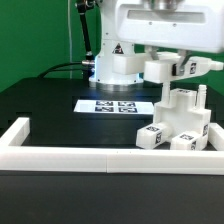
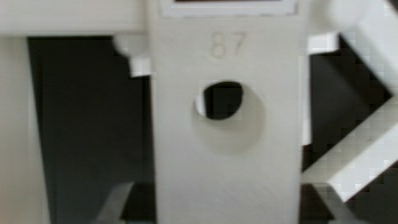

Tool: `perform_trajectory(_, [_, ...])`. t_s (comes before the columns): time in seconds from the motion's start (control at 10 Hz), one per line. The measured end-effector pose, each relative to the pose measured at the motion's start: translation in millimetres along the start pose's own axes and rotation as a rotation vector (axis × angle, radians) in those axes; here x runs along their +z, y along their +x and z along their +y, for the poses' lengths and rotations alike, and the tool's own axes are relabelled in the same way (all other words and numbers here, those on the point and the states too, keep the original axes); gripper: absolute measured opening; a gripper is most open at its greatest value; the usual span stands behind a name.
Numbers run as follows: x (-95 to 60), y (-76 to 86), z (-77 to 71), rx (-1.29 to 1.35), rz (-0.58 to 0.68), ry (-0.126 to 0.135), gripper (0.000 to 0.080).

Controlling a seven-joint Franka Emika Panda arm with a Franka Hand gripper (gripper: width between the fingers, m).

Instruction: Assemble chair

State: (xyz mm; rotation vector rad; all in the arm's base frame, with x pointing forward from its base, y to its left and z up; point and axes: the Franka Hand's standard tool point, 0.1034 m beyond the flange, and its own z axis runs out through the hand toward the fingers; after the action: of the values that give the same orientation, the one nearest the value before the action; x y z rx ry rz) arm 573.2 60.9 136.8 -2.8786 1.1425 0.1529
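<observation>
Exterior view: the arm leans over from the rear with its wrist pointing down at the exterior view's right. The gripper (image 1: 166, 58) is clamped on a white tagged chair piece (image 1: 180, 68), held just above the partly built chair (image 1: 182, 125) (which stands on the black table (image 1: 50, 115), near the marker board (image 1: 117, 106)). Only the wrist view shows the piece's face, with an oval hole (image 2: 221, 99) and raised digits (image 2: 226, 44) reading 87.
</observation>
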Motion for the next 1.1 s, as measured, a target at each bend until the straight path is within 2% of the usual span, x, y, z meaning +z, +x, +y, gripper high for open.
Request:
perform_trajectory(0.1, [1.1,-2.6,-4.9,0.002,-0.004,-0.011,0.0290])
perform_trajectory(0.2, [2.6,-6.3,-9.0,0.008,-0.021,-0.034,0.0290])
perform_trajectory(0.3, [2.9,-4.1,-9.7,0.000,-0.015,-0.026,0.0290])
perform_trajectory(0.5, [3.6,-5.1,-10.5,-0.003,-0.015,-0.027,0.0290])
perform_trajectory(0.8, [-0.8,-9.7,-23.8,-0.023,-0.007,-0.017,0.0290])
perform_trajectory(1.1, [1.9,-9.8,-21.8,-0.022,-0.010,-0.021,0.0290])
